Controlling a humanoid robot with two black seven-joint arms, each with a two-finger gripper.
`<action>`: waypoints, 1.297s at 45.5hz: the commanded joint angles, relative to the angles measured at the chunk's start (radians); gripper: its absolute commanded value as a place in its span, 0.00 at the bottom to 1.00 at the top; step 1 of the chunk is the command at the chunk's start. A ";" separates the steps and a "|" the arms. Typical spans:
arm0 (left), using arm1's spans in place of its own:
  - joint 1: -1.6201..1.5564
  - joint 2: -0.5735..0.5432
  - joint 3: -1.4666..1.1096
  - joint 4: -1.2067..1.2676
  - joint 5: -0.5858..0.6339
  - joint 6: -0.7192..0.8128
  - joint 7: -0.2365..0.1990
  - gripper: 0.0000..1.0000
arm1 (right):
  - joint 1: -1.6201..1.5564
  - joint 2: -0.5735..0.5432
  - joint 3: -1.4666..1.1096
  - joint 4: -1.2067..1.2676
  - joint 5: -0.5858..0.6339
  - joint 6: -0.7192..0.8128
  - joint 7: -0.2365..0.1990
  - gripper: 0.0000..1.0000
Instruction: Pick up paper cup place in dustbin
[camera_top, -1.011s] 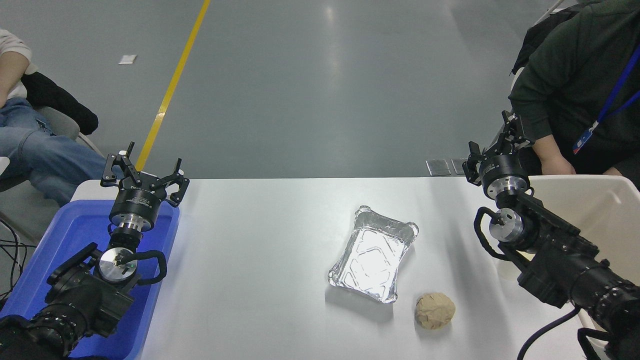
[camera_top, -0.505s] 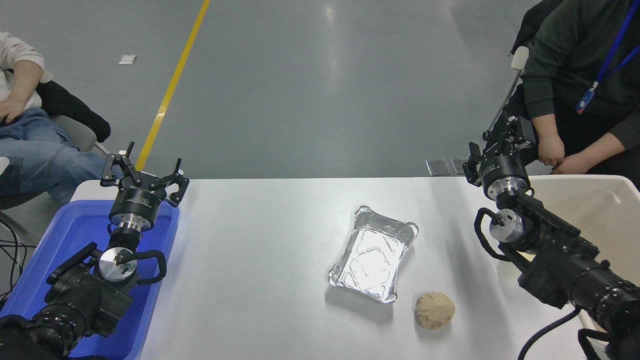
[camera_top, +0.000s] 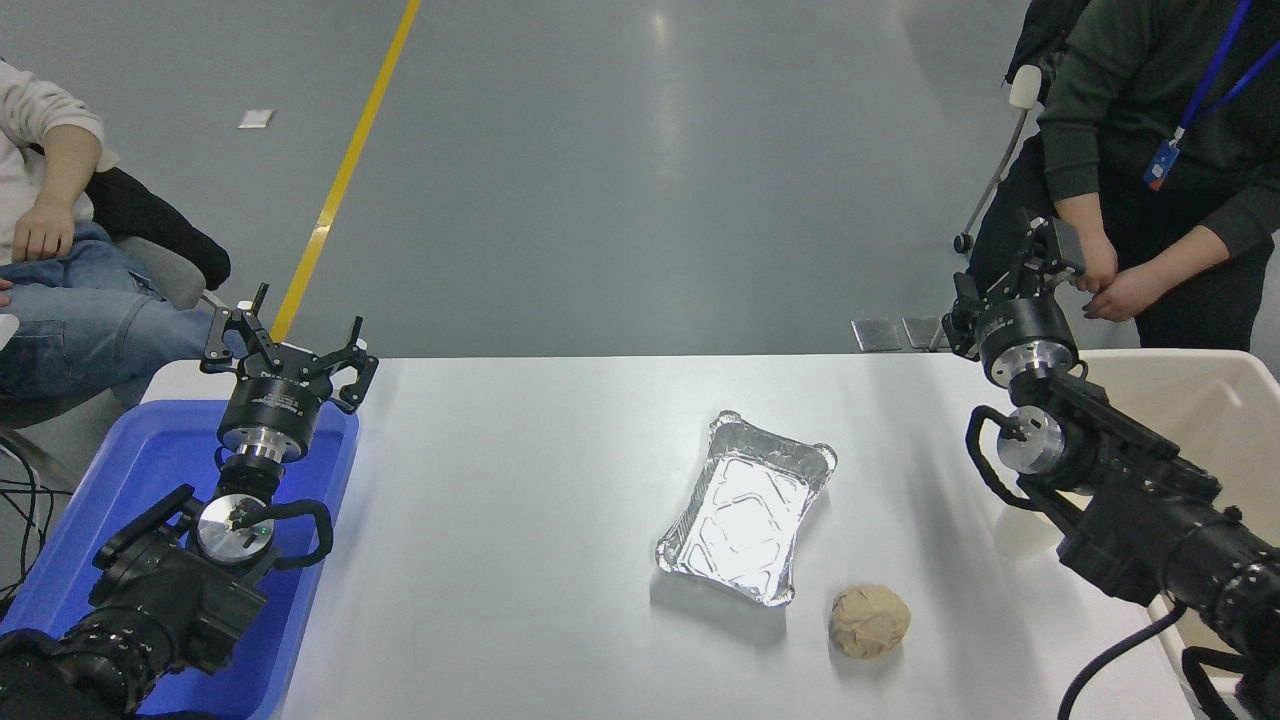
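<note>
The paper cup (camera_top: 1022, 532) stands near the worktop (camera_top: 520, 480) right edge beside the dustbin (camera_top: 1215, 420), half hidden under the right arm, nearer and lower than the right end effector (camera_top: 1030, 255), whose finger state I cannot tell.

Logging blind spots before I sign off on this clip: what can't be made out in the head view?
- Paper cup: mostly hidden behind the right arm; only a white sliver shows beside the dustbin.
- Dustbin: its inside is largely covered by the arm and cut off by the right edge, so its contents are unknown.
- Right gripper: dark against a person's dark clothes; its jaws cannot be read.
- Blue tray: partly covered by the parked left gripper and arm.
</note>
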 joint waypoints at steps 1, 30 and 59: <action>0.000 0.000 0.001 0.000 0.000 0.000 0.000 0.99 | 0.054 -0.115 -0.171 0.026 0.007 -0.004 -0.004 1.00; 0.000 0.000 -0.001 0.000 0.000 0.000 0.000 0.99 | 0.629 -0.410 -1.257 0.262 -0.018 0.055 -0.118 1.00; 0.001 0.000 -0.001 0.000 0.000 0.000 0.000 0.99 | 1.223 -0.143 -1.998 0.624 -0.183 0.449 -0.482 1.00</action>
